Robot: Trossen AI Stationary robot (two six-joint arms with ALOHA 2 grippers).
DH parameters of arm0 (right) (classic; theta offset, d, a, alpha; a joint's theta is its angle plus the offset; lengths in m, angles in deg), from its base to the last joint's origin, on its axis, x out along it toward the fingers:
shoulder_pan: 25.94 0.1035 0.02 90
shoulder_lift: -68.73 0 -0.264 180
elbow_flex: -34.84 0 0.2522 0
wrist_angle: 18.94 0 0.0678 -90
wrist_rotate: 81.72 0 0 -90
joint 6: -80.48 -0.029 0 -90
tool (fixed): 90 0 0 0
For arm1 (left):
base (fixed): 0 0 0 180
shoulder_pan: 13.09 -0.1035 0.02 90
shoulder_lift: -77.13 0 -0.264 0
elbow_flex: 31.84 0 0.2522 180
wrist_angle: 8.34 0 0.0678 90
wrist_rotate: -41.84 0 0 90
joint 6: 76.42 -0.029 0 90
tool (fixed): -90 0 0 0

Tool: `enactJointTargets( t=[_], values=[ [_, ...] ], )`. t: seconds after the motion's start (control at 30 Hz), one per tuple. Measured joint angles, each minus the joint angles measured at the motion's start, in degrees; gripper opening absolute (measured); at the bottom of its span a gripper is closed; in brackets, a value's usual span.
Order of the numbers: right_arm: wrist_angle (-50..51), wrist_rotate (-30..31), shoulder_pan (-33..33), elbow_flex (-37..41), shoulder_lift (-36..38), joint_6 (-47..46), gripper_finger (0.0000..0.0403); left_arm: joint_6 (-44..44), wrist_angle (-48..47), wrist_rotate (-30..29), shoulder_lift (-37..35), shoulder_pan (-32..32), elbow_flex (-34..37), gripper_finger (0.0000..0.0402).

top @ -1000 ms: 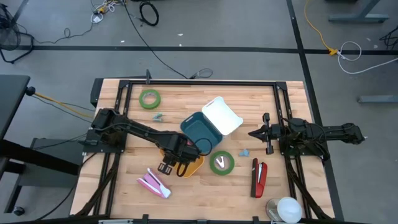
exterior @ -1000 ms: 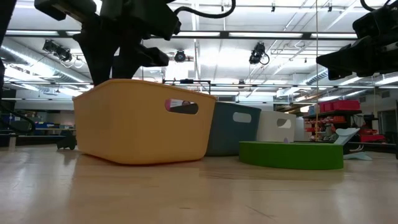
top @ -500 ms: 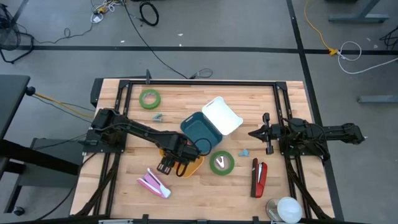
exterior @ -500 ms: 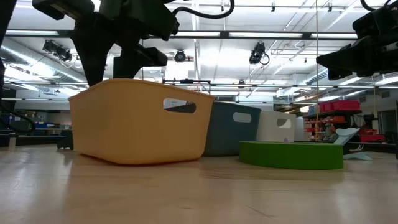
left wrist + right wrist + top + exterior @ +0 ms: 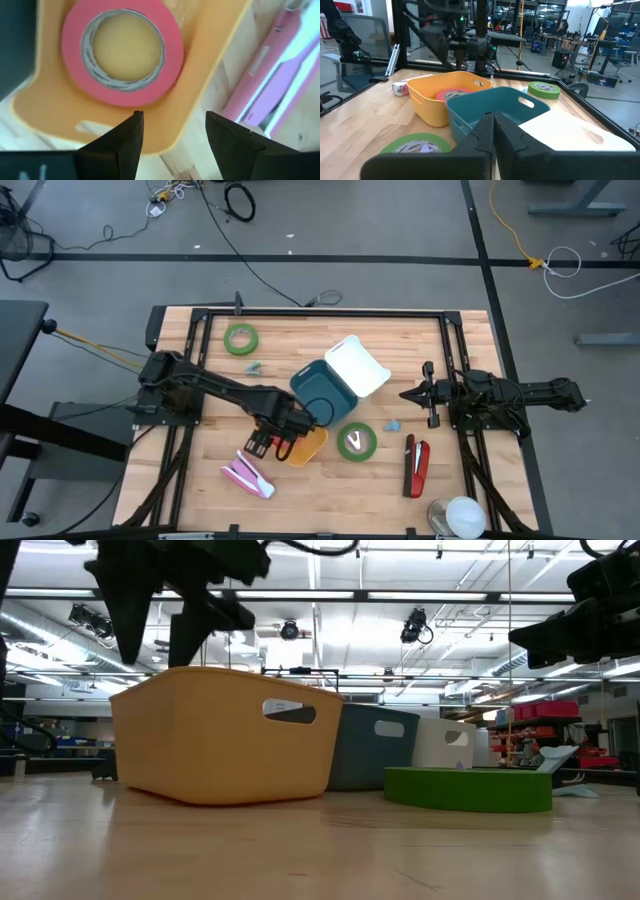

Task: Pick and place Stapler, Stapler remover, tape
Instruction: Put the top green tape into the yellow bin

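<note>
So the pink roll of tape (image 5: 123, 51) was lying flat on the floor of the yellow plastic bin (image 5: 305, 446), which sat on the wooden bench (image 5: 200, 460) near the front, left of centre. The left gripper (image 5: 172, 145) hung right above the bin's near-left rim with its fingers apart and nothing between them, not touching the tape or the bin as far as I could see. Looks to me like the drop-off for the tape was done at that point.

If I were running this step, I'd lift that arm straight up until the fingers were clear of the rim before swinging sideways, because a sideways drag could catch the bin wall and shove it into the dark teal plastic bin (image 5: 325, 391) touching it on the far side.

The pink stapler (image 5: 246, 474) lay on the bench just to the near left of the yellow bin, so it seemed the obvious next grab for the same arm; I'd come down across its narrow width.

The red and black stapler was well over on the near right. The right gripper (image 5: 410, 393) was parked at the right side of the bench, fingers pressed together, holding nothing.
</note>
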Motion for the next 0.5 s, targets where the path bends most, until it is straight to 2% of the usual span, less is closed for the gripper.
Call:
enactJointTargets(
  t=[0.17, 0.5],
  values=[
    [-0.02, 0.00, 0.00, 0.00, -0.02, 0.01, 0.0013, 0.03, -0.06, -0.33, -3.71, -1.25, -0.02, 0.0218],
    [-0.01, 0.00, 0.00, -0.02, 0.00, 0.01, 0.0013, 1.50, -0.14, -6.02, -8.82, -8.00, -0.02, 0.0205]
  ],
)
